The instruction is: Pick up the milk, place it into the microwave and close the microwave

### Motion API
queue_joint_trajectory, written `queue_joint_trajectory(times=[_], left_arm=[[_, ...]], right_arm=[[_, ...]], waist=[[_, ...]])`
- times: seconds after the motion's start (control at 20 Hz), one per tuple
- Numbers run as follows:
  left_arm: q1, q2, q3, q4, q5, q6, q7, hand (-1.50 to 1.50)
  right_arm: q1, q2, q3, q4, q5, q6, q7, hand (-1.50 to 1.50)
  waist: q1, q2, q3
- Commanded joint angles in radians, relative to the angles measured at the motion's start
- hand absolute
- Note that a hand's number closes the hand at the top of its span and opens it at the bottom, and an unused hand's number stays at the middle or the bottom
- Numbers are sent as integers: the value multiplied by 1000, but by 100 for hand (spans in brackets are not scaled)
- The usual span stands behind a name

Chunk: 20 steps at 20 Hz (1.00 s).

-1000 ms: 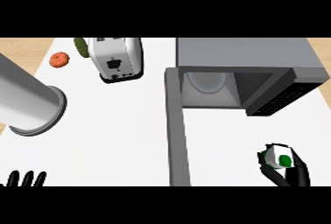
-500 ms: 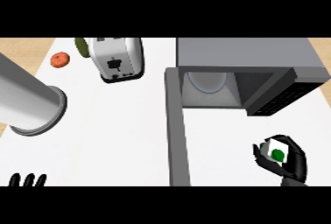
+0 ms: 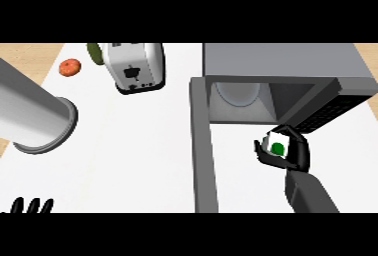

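Because the task ends inside it, the boxy grey microwave [image 3: 284,62] matters most: it stands at the far right of the white counter [image 3: 133,150], its cavity facing the robot with a pale round turntable [image 3: 238,94] showing inside and the dark keypad panel [image 3: 332,107] at the cavity's right. Its long grey door [image 3: 201,145] is swung fully open and juts toward the robot as a narrow slab left of the cavity, which leaves the mouth free from the right-hand side, a sensible reason for bringing the load in with the right arm. Over at the left, a big grey metal cylinder [image 3: 33,117] stands upright near the counter's edge, and a white and silver toaster [image 3: 134,66] stands behind it, well apart from the work.

Held in the black right hand [image 3: 288,155], the small white milk carton with a green round mark [image 3: 279,144] sits just in front of the microwave's opening, lifted off the counter by my reading, fingers and thumb curled around its sides. Its long axis appears to run roughly toward the cavity, tilted slightly left, with the marked face turned up toward the head view.

Low at the left edge, the black left hand [image 3: 29,206] rests with fingers straight and spread. Smallest, an orange-red round fruit [image 3: 70,67] lies at the far left.
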Motion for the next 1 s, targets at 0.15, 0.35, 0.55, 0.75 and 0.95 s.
queue_joint_trajectory(times=[0.15,0.35,0.55,0.75,0.95], left_arm=[[49,-22,-29,-57,-30,14,9,-150],[13,-17,-19,-50,-12,15,45,-150],[63,-18,-49,-43,-47,-9,-5,-150],[82,-30,-56,-43,-42,-5,-13,-150],[86,-37,-41,-33,-31,-9,-39,-150]], right_arm=[[52,30,66,-173,7,-18,19,150],[182,73,145,-379,2,-19,104,150],[336,72,205,-635,23,-13,237,150],[529,54,260,-869,25,40,334,150],[609,65,338,-1089,-37,138,477,150]], waist=[[-18,-7,-2],[-27,-9,-2],[-31,-11,-3],[-34,-10,-3],[-30,-9,-3]])
